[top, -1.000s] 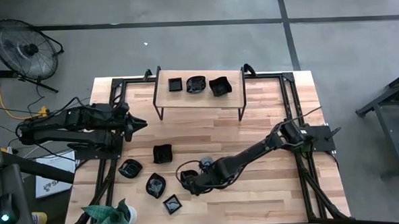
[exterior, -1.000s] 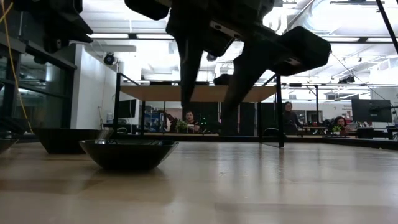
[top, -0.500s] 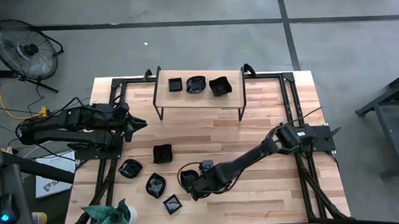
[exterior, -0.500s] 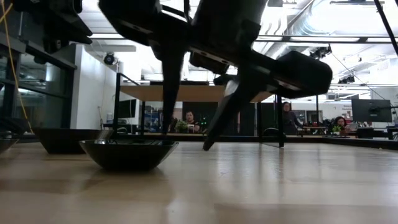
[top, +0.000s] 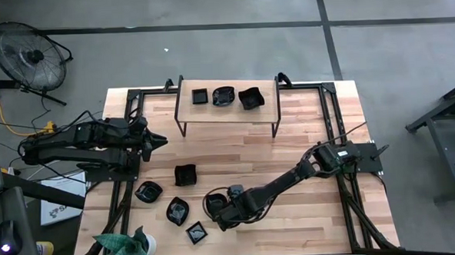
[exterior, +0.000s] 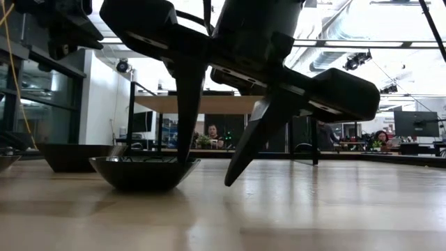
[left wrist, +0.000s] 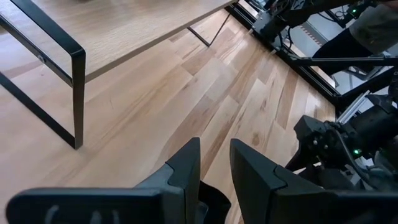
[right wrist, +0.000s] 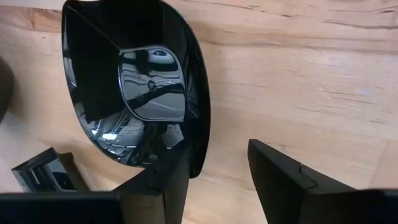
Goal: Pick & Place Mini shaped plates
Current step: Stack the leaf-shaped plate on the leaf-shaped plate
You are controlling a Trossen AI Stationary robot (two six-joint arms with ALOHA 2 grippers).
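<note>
My right gripper (top: 217, 209) hangs open over a glossy black dish with a squarish well (right wrist: 134, 81) near the table's near edge. In the low view one finger (exterior: 187, 111) reaches down into the dish (exterior: 143, 172) and the other (exterior: 247, 150) stands outside it, its tip just above the wood. The dish sits on its base. Other black dishes lie to its left (top: 185, 175), (top: 148, 192), (top: 177, 211), (top: 197, 232). Three more (top: 224, 96) sit on the raised shelf. My left gripper (top: 159, 140) waits at the table's left, fingers (left wrist: 214, 162) narrowly apart. My right gripper comes from above, slanting down, and straddles the dish's rim (right wrist: 200, 134): one finger (right wrist: 171, 177) is inside the bowl and one (right wrist: 280, 177) outside. Whether either finger touches the rim I cannot tell. The dish rests flat on the table.
A low wooden shelf on black metal legs (top: 182, 118) stands at the table's far side. A green plant (top: 125, 247) sits at the near left corner. Bare wood (top: 289, 132) lies between the shelf and the right arm. People sit in the room beyond the table (exterior: 211, 132).
My right gripper has come down and drifted toward the table's near left, over the dish. Its fingers have dropped from well above the rim to straddling it, one inside the bowl. The dish has stayed in place, and the left arm has kept still.
</note>
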